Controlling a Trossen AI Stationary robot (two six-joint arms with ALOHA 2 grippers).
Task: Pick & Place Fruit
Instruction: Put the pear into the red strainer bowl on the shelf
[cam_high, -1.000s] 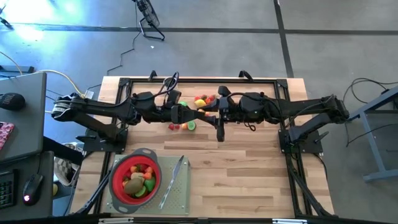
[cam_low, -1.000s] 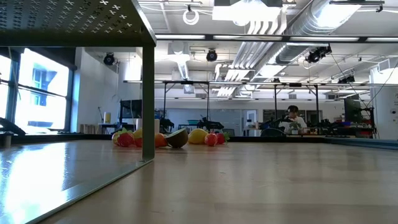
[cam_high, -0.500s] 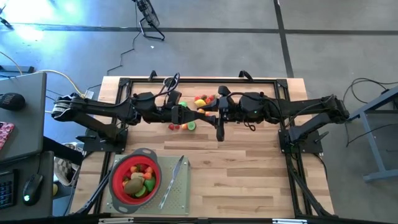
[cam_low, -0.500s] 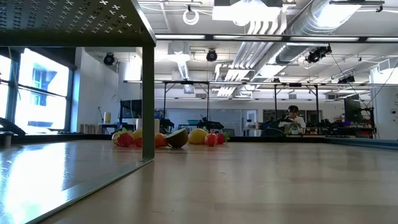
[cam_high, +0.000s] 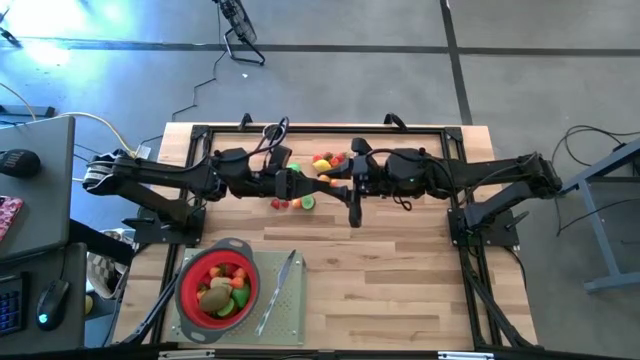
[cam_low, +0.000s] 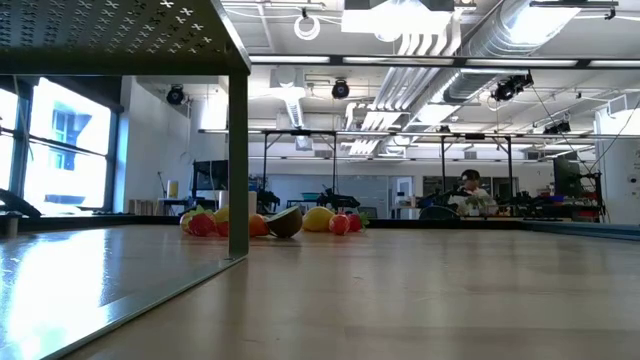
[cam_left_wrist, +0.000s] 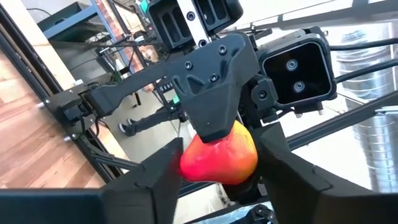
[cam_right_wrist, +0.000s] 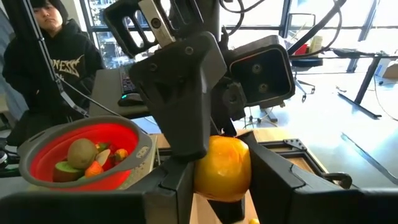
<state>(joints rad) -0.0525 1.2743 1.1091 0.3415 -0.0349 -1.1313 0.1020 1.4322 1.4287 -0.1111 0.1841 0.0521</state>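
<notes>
High above the table's middle my two grippers meet on one fruit, red and yellow in the left wrist view, yellow-orange in the right wrist view. My left gripper reaches in from the table's left and my right gripper from its right, both about level. Each has the fruit between its fingers. Loose fruits lie on the table below, toward the far edge, with red and green ones nearer. More fruit sits in the red strainer. My left gripper has the fruit's two opposite sides between its fingers, coming level from the table's left. The fruit is clear of the table. My right gripper pinches the same fruit between its fingers, level from the table's right. The left gripper's finger overlaps the fruit's top.
The strainer stands on a grey perforated tray at the near left, with a slim grey knife beside it. The wood top to the near right is bare. A person stands beyond the table.
</notes>
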